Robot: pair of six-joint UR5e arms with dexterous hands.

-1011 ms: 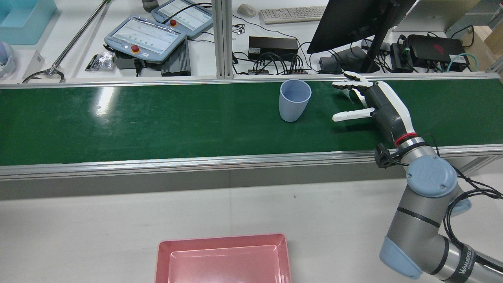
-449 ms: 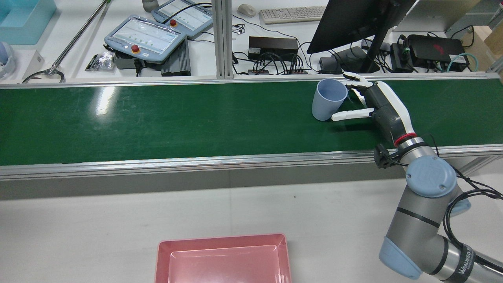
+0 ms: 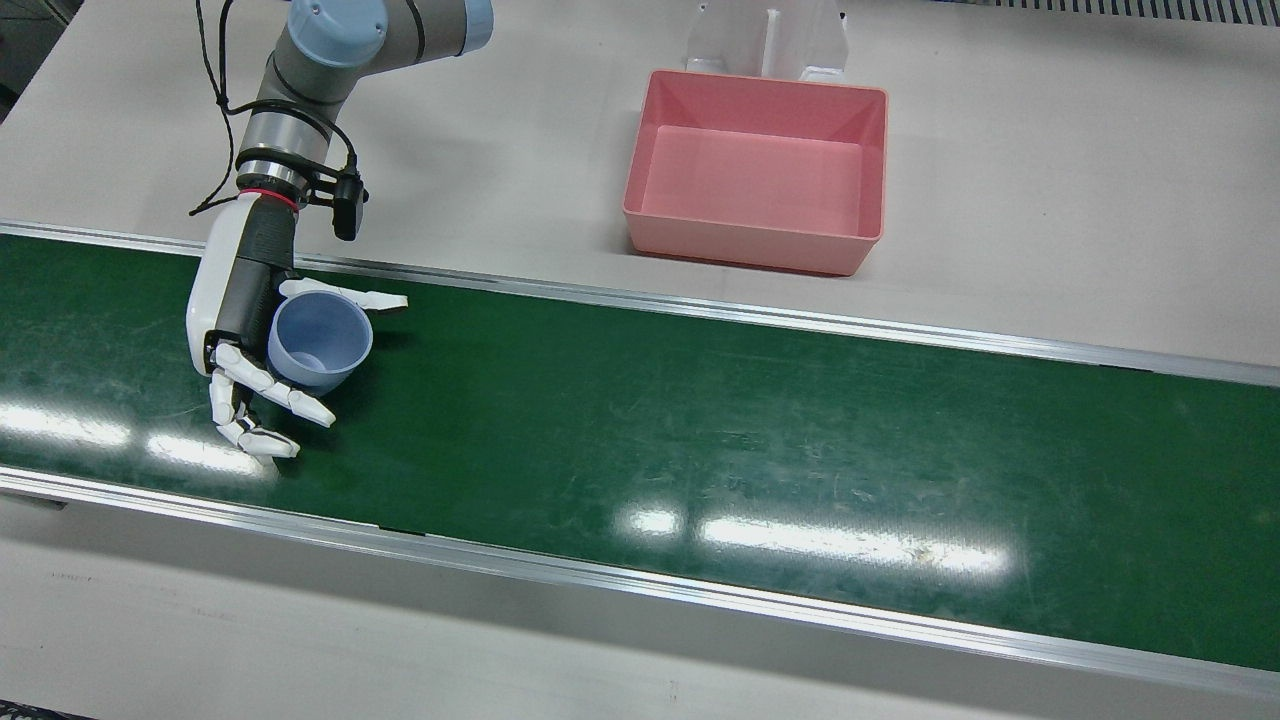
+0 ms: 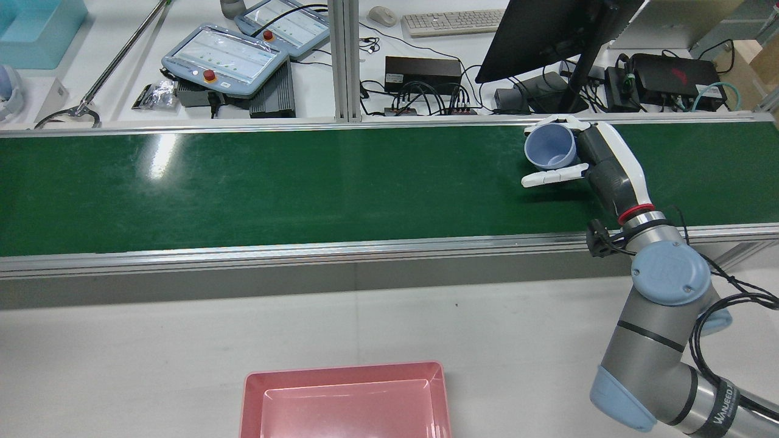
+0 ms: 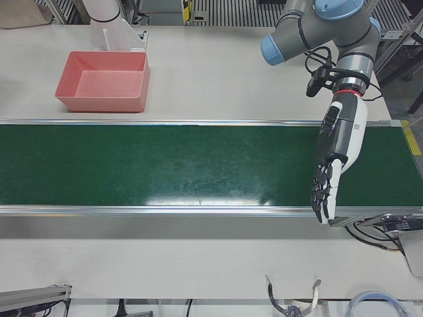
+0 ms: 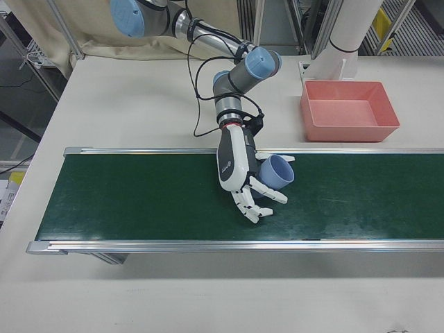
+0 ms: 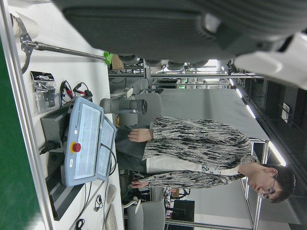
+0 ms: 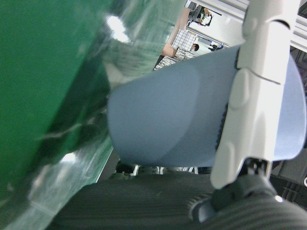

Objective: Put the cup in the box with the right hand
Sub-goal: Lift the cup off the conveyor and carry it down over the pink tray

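Right robot hand (image 3: 245, 330): fingers curling around blue cup (image 3: 318, 342) on green belt (image 3: 700, 420), apparently not fully clamped. Risk: cup tipping or slipping before reaching pink box (image 3: 755, 185).

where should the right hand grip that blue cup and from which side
Around the side wall, just below the rim. The blue cup stands mouth-up on the green belt, and its wall tapers toward the base, so a high wrap should slip less. Come in level from the side where the right hand already cradles it.
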